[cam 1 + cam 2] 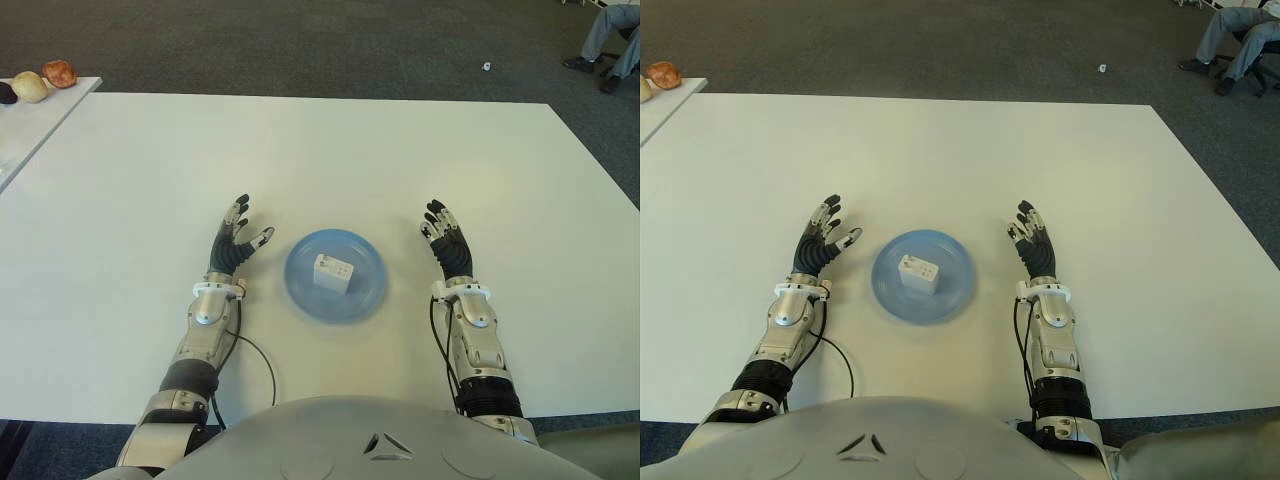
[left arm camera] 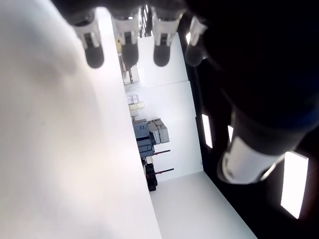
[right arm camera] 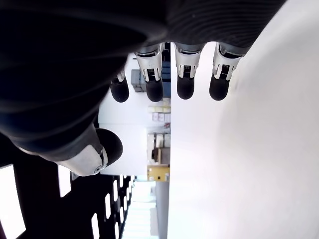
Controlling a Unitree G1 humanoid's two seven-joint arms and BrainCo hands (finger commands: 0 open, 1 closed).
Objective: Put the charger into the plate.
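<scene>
Head cameras overlook the table (image 1: 320, 150); wrist cameras hug fingers (image 3: 185, 79).

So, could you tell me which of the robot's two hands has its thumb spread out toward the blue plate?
The left hand: its thumb angles toward the round blue plate holding the white charger; the right hand shows fingers spread.

A white table (image 1: 330, 150) stands on dark grey carpet (image 1: 300, 45).
</scene>
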